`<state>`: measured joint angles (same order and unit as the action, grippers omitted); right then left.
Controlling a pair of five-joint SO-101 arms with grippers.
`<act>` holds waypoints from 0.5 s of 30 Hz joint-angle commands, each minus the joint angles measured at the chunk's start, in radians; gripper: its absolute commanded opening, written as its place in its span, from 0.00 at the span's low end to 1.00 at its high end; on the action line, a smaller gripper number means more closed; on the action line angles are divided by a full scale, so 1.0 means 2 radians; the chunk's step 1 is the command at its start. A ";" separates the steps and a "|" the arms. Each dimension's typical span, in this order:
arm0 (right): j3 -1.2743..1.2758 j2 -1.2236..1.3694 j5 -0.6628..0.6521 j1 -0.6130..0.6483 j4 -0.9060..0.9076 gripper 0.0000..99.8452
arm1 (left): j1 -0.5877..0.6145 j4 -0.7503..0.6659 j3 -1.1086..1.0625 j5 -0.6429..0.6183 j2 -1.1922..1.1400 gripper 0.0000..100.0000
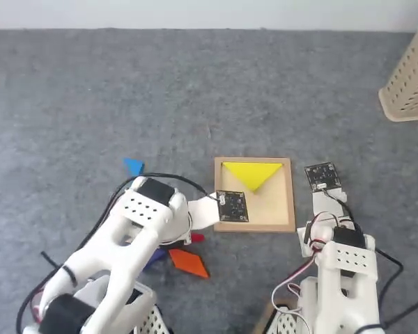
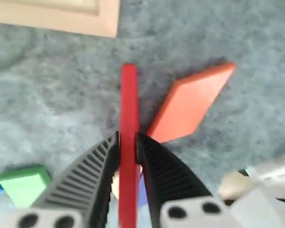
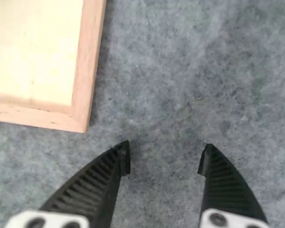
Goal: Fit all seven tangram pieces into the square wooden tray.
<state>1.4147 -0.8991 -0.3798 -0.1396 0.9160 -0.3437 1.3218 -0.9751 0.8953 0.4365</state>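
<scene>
Tray (image 1: 265, 227) has 1 pc: yellow (image 1: 251, 172). L hand (image 2: 127, 137) pinches red (image 2: 128, 95), not in yet. R hand (image 3: 164, 156) spread, empty. Orange (image 2: 190, 104), green (image 2: 21, 183), blue (image 1: 133, 165) wait outside.

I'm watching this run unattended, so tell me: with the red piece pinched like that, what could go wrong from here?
1. The left hand grips the red piece edge-on; it could swivel or slip, and released upright it may not lie flat in the tray.
2. The orange piece lies close beside that hand and could get dragged.
3. The right hand sits open near the tray's corner; the arms might crowd there.
</scene>
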 commanded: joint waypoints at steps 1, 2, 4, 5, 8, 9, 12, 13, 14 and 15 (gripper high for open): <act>0.000 0.004 0.005 -0.004 -0.007 0.24 | 0.000 -0.024 -0.010 -0.005 0.010 0.05; 0.000 0.004 0.005 -0.004 -0.007 0.24 | 0.000 -0.027 -0.013 -0.005 0.010 0.05; 0.000 0.004 0.005 -0.004 -0.007 0.24 | 0.000 -0.027 -0.015 -0.005 0.010 0.05; 0.000 0.004 0.005 -0.004 -0.007 0.24 | 0.000 -0.027 -0.013 -0.005 0.010 0.05; 0.000 0.004 0.005 -0.004 -0.007 0.24 | -0.002 -0.021 -0.006 -0.007 0.010 0.02; 0.000 0.004 0.005 -0.003 -0.007 0.24 | -0.002 -0.012 0.002 -0.007 0.010 0.01; 0.000 0.004 0.005 -0.003 -0.007 0.24 | 0.000 0.027 0.046 -0.007 0.010 0.01; 0.000 0.004 0.005 -0.003 -0.007 0.24 | 0.000 0.040 0.066 -0.007 0.010 0.01; 0.000 0.004 0.005 -0.003 -0.007 0.24 | 0.000 0.050 0.086 -0.008 0.010 0.01; 0.000 0.004 0.005 -0.003 -0.007 0.24 | 0.000 0.058 0.109 -0.008 0.010 0.01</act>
<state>1.4147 -0.8991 -0.3798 -0.1396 0.9160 -0.3437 1.3848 -0.8800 0.8953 0.4396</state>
